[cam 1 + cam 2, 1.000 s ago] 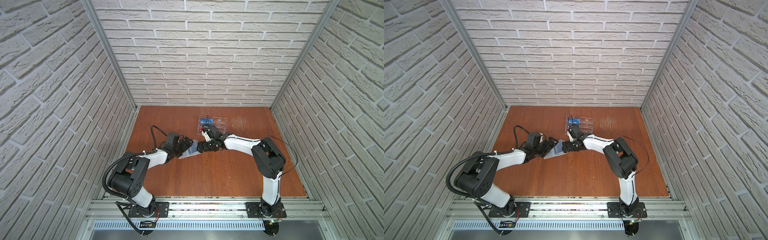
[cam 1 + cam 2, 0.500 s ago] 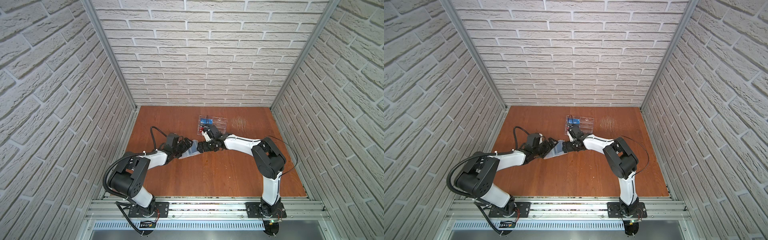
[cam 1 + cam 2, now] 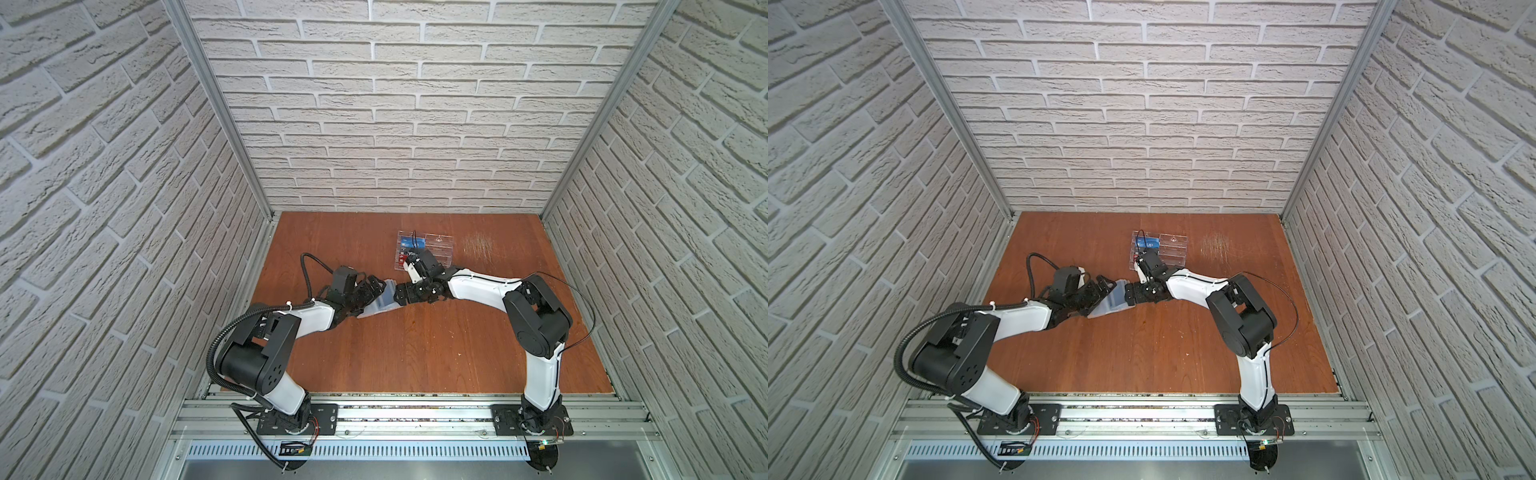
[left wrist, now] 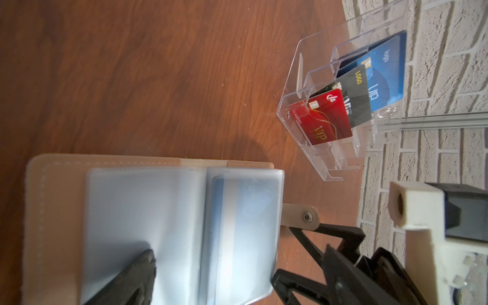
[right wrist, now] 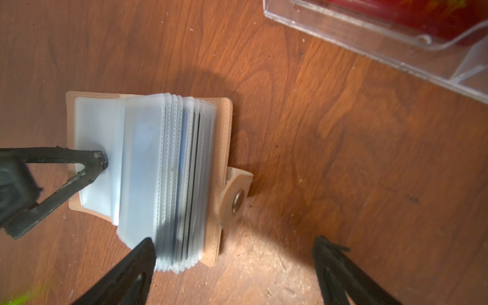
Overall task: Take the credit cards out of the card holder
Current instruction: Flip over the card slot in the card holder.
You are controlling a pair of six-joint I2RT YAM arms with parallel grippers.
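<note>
Card holder open, touching left gripper

My wooden table bore the card holder, lying open mid-table, and a clear rack near the back wall.

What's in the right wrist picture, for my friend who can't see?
An open card holder lies on a wooden table, sleeves fanned. The left gripper's fingertip presses one page; the open right gripper hovers by its edge.
</note>
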